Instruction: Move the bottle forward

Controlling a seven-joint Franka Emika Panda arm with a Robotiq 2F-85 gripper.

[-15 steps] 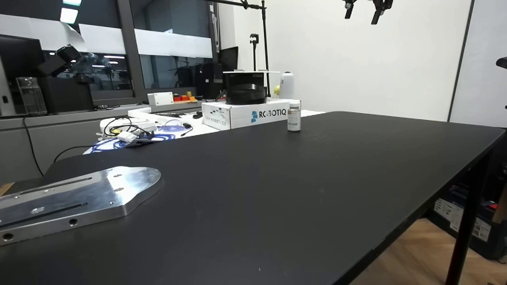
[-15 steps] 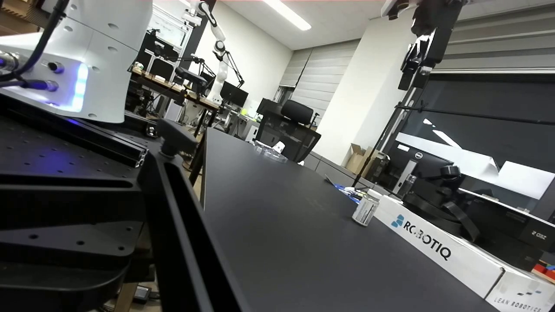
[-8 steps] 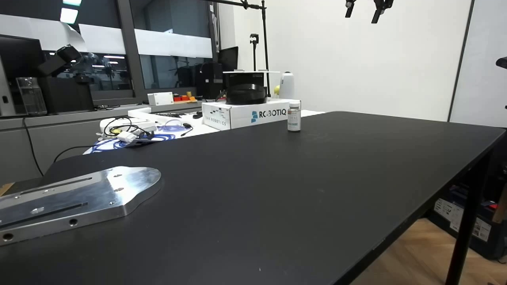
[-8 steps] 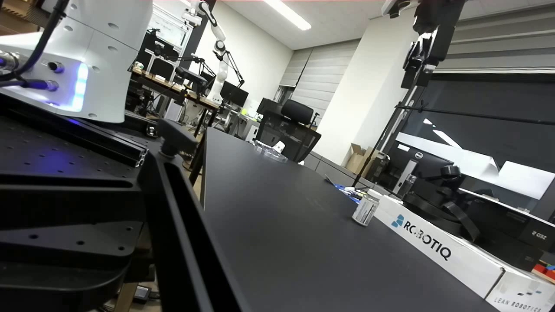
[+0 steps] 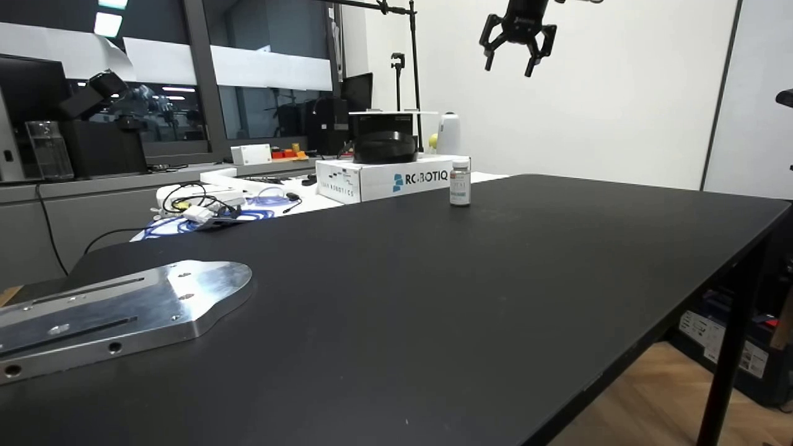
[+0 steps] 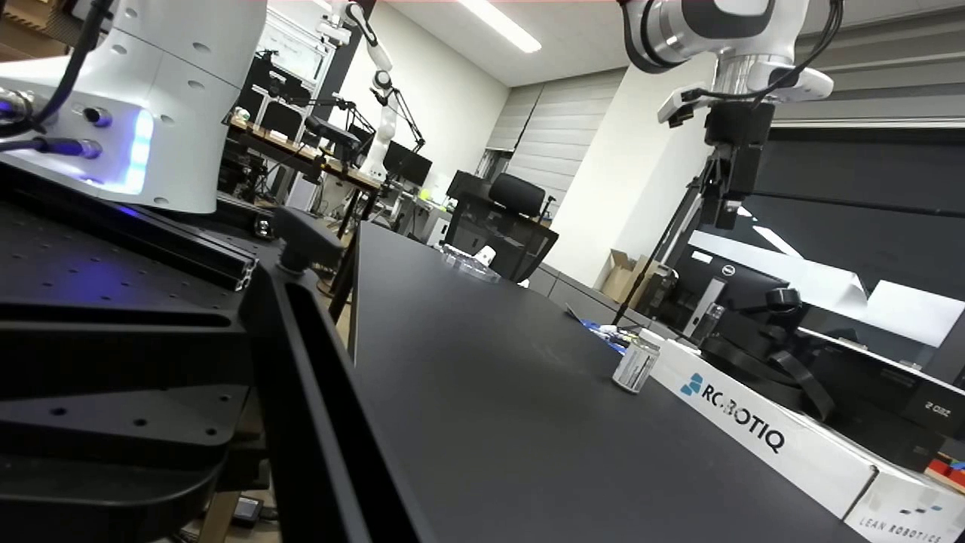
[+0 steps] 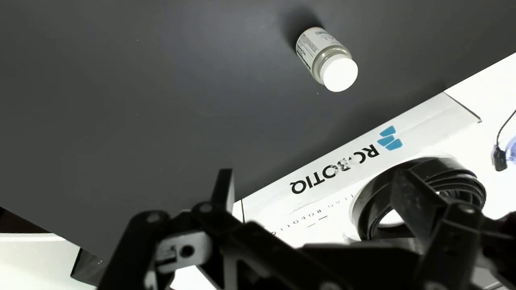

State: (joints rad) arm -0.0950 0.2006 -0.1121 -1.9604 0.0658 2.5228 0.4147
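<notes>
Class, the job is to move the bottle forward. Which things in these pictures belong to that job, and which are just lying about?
Belongs to the job:
bottle, upright on the table
gripper, open and apart from the bottle

Just lying about:
Robotiq box
metal plate
blue cables
chair

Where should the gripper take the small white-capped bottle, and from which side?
Probably by the labelled body of the bottle, coming down from above, the open gripper straddling it. The bottle stands upright on the black table, the round, straight body gives opposite sides to close on, and the gripper hangs higher, pointing down. Descending vertically should also help avoid the white box close by.
</notes>
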